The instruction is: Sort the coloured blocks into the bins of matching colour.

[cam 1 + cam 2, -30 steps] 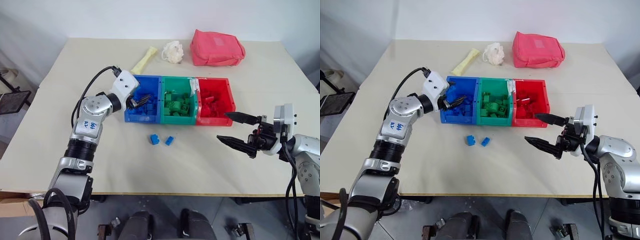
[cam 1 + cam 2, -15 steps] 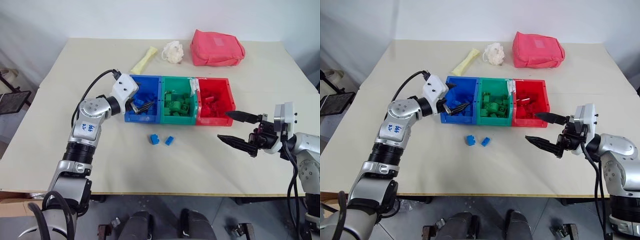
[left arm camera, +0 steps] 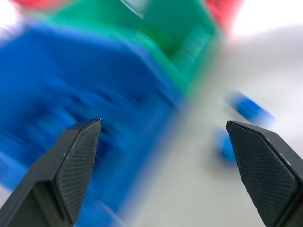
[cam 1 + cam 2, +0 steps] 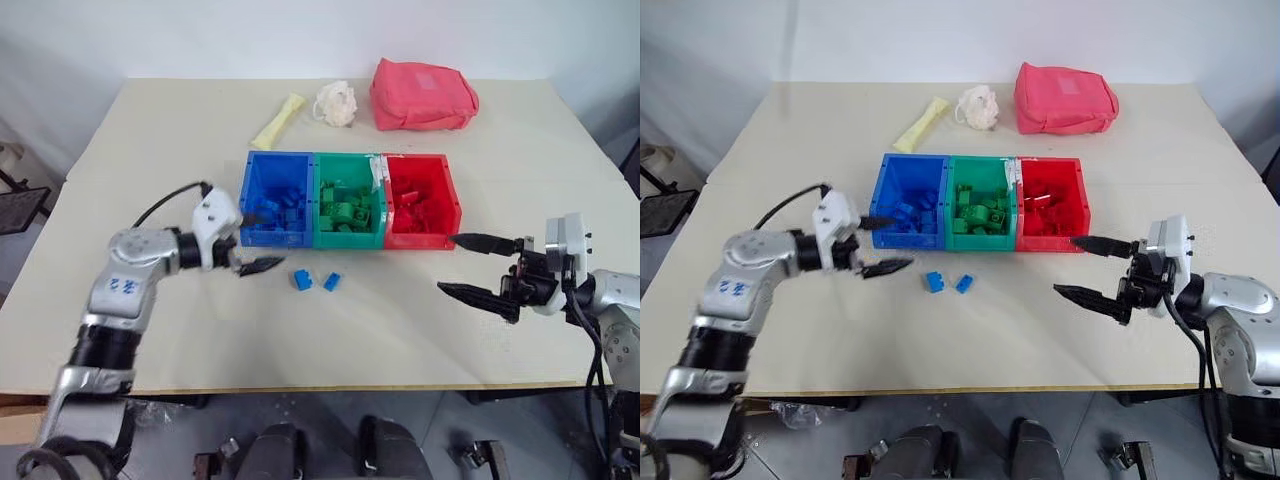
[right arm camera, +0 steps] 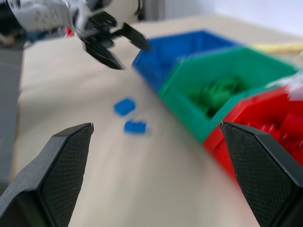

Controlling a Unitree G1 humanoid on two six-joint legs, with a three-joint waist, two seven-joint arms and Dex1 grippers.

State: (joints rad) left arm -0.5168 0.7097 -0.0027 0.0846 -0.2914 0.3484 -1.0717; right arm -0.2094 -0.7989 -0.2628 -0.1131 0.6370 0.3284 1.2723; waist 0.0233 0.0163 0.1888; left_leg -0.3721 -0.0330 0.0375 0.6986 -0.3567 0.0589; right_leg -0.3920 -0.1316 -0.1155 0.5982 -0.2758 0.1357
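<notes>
Two small blue blocks (image 4: pixel 300 279) (image 4: pixel 332 281) lie side by side on the table just in front of the joined bins. The blue bin (image 4: pixel 280 156), green bin (image 4: pixel 347 157) and red bin (image 4: pixel 416 158) each hold several blocks of their own colour. My left gripper (image 4: pixel 270 238) hangs open and empty at the blue bin's front left corner, left of the loose blocks (image 3: pixel 248 107). My right gripper (image 4: pixel 445 262) is open and empty off the red bin's front right corner.
A pink-red fabric pouch (image 4: pixel 423 95), a white crumpled ball (image 4: pixel 335 103) and a pale yellow strip (image 4: pixel 278 120) lie at the back of the table. The table's front edge (image 4: pixel 330 388) runs well in front of both grippers.
My left gripper has pulled back out of the blue bin, down and toward the near left, with its fingers wider apart. The right gripper has stayed put. The camera view has shifted slightly.
</notes>
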